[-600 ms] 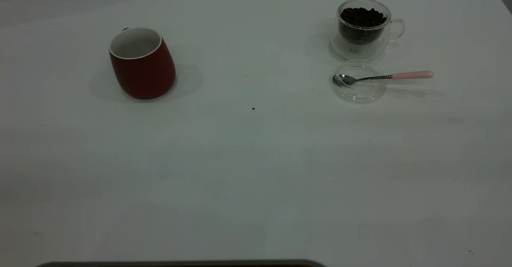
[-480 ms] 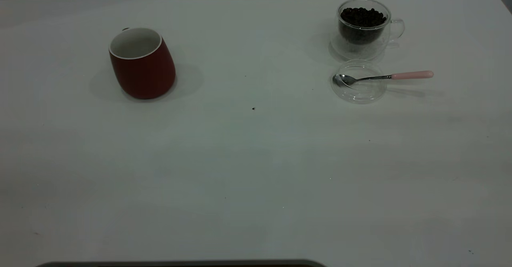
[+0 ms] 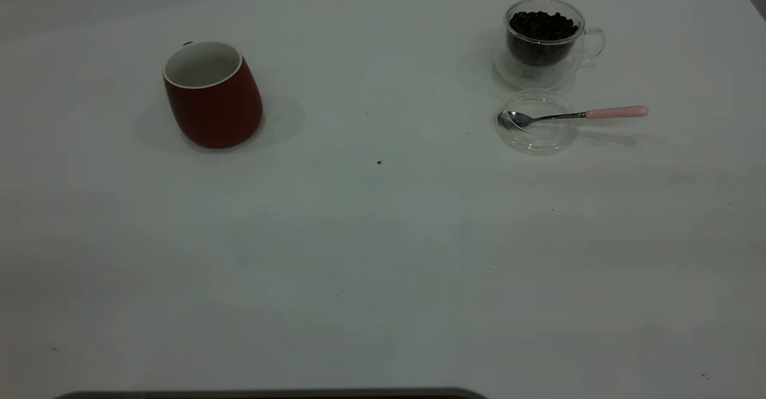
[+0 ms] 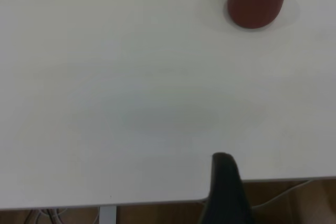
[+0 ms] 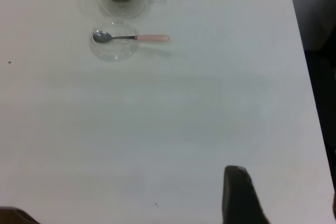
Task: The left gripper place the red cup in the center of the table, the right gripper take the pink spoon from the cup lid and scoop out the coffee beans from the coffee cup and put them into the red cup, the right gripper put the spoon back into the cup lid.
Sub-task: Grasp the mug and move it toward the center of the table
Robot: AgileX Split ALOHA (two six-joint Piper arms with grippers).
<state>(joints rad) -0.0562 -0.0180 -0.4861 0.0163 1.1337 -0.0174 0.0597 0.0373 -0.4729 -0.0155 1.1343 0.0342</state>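
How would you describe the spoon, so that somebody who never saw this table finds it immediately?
Start at the white table and go to its far right part, where a glass cup full of dark coffee beans stands. Just in front of it lies a clear round lid, and the spoon rests across it, bowl inside. It is the only thing with a pink handle, which sticks out over the lid's rim.

Each wrist view cuts off its tool, left [image 4: 224, 190] and right [image 5: 240, 195], one finger showing
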